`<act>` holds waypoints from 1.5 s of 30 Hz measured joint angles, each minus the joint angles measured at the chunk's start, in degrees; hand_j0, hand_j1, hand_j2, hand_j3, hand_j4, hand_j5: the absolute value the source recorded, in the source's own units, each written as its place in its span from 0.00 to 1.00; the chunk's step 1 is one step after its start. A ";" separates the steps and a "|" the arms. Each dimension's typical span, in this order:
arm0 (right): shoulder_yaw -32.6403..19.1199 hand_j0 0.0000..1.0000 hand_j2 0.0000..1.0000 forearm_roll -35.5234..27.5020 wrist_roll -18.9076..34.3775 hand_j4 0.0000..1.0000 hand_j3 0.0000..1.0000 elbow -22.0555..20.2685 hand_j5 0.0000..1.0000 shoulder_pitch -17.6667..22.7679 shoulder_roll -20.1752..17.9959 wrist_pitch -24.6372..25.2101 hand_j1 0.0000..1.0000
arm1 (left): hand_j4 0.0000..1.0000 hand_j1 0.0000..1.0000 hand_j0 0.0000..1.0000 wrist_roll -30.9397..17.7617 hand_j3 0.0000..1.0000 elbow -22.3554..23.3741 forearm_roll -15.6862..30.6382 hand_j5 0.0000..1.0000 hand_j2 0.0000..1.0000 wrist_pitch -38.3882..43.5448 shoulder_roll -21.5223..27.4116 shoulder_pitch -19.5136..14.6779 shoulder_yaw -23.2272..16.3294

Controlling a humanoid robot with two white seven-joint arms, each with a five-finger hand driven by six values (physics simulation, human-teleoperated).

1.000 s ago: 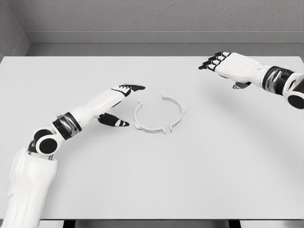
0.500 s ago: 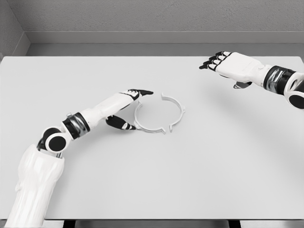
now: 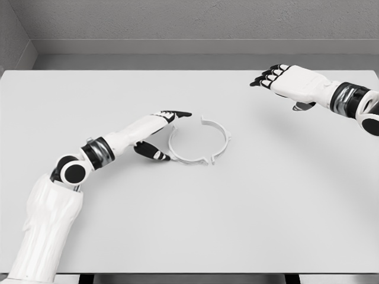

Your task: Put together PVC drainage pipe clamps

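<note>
White clamp ring (image 3: 199,142) lies flat mid-table (image 3: 189,225), gap in upper left of its arc. Left hand (image 3: 155,133) now at ring's left edge, closer than a second ago; fingers (image 3: 177,113) spread, thumb (image 3: 155,154) below, holding nothing, contact with ring unclear. Elbow shifted right. Right hand (image 3: 290,83) far right of ring, raised, fingers loosely extended, barely changed.

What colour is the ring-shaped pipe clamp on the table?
White, nearly matching the pale table; the ring-shaped plastic pipe clamp shows in the head view.
</note>
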 measured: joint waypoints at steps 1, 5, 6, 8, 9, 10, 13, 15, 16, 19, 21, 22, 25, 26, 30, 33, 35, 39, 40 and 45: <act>0.00 1.00 1.00 0.00 0.00 1.00 1.00 -0.01 1.00 0.00 -0.02 0.00 1.00 | 1.00 1.00 1.00 0.00 1.00 0.13 -0.29 1.00 1.00 0.01 -0.24 0.00 0.00; -0.05 1.00 1.00 0.00 0.00 1.00 1.00 -0.07 1.00 0.09 -0.40 0.01 1.00 | 1.00 1.00 1.00 0.00 1.00 0.45 -0.98 1.00 1.00 0.05 -0.70 -0.44 -0.01; -0.06 1.00 1.00 0.00 0.00 1.00 1.00 -0.09 1.00 0.09 -0.50 0.01 1.00 | 1.00 1.00 1.00 0.00 1.00 0.48 -1.07 1.00 1.00 0.04 -0.75 -0.44 -0.01; -0.07 1.00 1.00 0.00 0.00 1.00 1.00 -0.10 1.00 0.17 -0.62 -0.01 1.00 | 1.00 1.00 1.00 0.00 1.00 0.51 -1.18 1.00 1.00 0.02 -0.80 -0.44 0.01; -0.08 1.00 1.00 0.00 0.00 1.00 1.00 -0.10 1.00 0.18 -0.66 -0.02 1.00 | 1.00 1.00 1.00 0.00 1.00 0.52 -1.21 1.00 1.00 0.02 -0.81 -0.44 0.08; -0.08 1.00 1.00 0.00 0.00 1.00 1.00 -0.13 1.00 0.18 -0.68 -0.04 1.00 | 1.00 1.00 1.00 0.00 1.00 0.53 -1.23 1.00 1.00 0.01 -0.79 -0.44 0.19; -0.13 1.00 1.00 0.00 0.00 1.00 1.00 -0.18 1.00 0.44 -0.72 -0.07 1.00 | 1.00 1.00 1.00 0.00 1.00 0.54 -1.22 1.00 1.00 0.04 -0.56 -0.53 0.67; -0.15 1.00 1.00 0.00 0.00 1.00 1.00 -0.19 1.00 0.44 -0.74 -0.07 1.00 | 1.00 1.00 1.00 0.00 1.00 0.71 -1.19 1.00 1.00 0.11 -0.45 -1.32 1.00; -0.16 1.00 1.00 -0.01 0.00 1.00 1.00 -0.19 1.00 0.44 -0.74 -0.08 1.00 | 1.00 1.00 1.00 0.00 1.00 0.95 -1.17 1.00 1.00 0.14 -0.41 -1.76 1.11; -0.17 1.00 1.00 -0.03 0.00 1.00 1.00 -0.23 1.00 0.44 -0.75 -0.08 1.00 | 1.00 1.00 1.00 0.01 1.00 2.33 -1.15 1.00 1.00 0.14 -0.37 -3.34 1.28; -0.17 1.00 1.00 -0.02 0.00 1.00 1.00 -0.25 1.00 0.44 -0.75 -0.09 1.00 | 1.00 1.00 1.00 0.00 1.00 3.27 -1.19 1.00 1.00 0.16 -0.45 -4.04 1.28; -0.17 1.00 1.00 -0.02 0.00 1.00 1.00 -0.25 1.00 0.44 -0.75 -0.10 1.00 | 1.00 1.00 1.00 0.01 1.00 3.91 -1.17 1.00 1.00 0.18 -0.49 -4.66 1.26; -0.18 1.00 1.00 -0.01 0.00 1.00 1.00 -0.23 1.00 0.44 -0.75 -0.11 1.00 | 1.00 1.00 1.00 0.01 1.00 5.75 -1.21 1.00 1.00 0.18 -0.56 -5.80 1.17; -0.18 1.00 1.00 -0.01 0.00 1.00 1.00 -0.22 1.00 0.44 -0.77 -0.11 1.00 | 1.00 1.00 1.00 0.00 1.00 6.37 -1.24 1.00 1.00 0.18 -0.59 -6.06 1.11; -0.18 1.00 1.00 0.00 0.03 1.00 1.00 -0.21 1.00 0.53 -0.83 -0.15 1.00 | 1.00 1.00 1.00 0.00 1.00 8.17 -1.28 1.00 1.00 0.81 -0.72 -6.68 0.78; -0.17 1.00 1.00 0.01 0.02 1.00 1.00 -0.45 1.00 0.70 -1.23 -0.16 1.00 | 1.00 1.00 1.00 0.00 1.00 8.94 -1.28 1.00 1.00 1.14 -0.81 -7.12 0.56; -0.13 1.00 1.00 0.00 0.01 1.00 1.00 -0.97 1.00 0.88 -1.58 -0.17 1.00 | 1.00 1.00 1.00 0.00 1.00 9.52 -1.28 1.00 1.00 1.23 -0.86 -7.47 0.48; -0.10 1.00 1.00 0.02 -0.11 1.00 1.00 -1.49 1.00 0.88 -2.66 -0.17 1.00 | 1.00 1.00 1.00 0.00 1.00 10.10 -1.54 1.00 1.00 1.29 -1.43 -7.47 0.37; -0.10 1.00 1.00 0.02 -0.13 1.00 1.00 -1.55 1.00 0.88 -2.80 -0.17 1.00 | 1.00 1.00 1.00 0.00 1.00 10.16 -1.60 1.00 1.00 1.30 -1.55 -7.47 0.36; -0.10 1.00 1.00 0.07 -0.17 1.00 1.00 -1.67 1.00 0.88 -3.13 -0.12 1.00 | 1.00 1.00 1.00 0.01 1.00 10.31 -1.73 1.00 1.00 1.32 -2.22 -7.91 0.16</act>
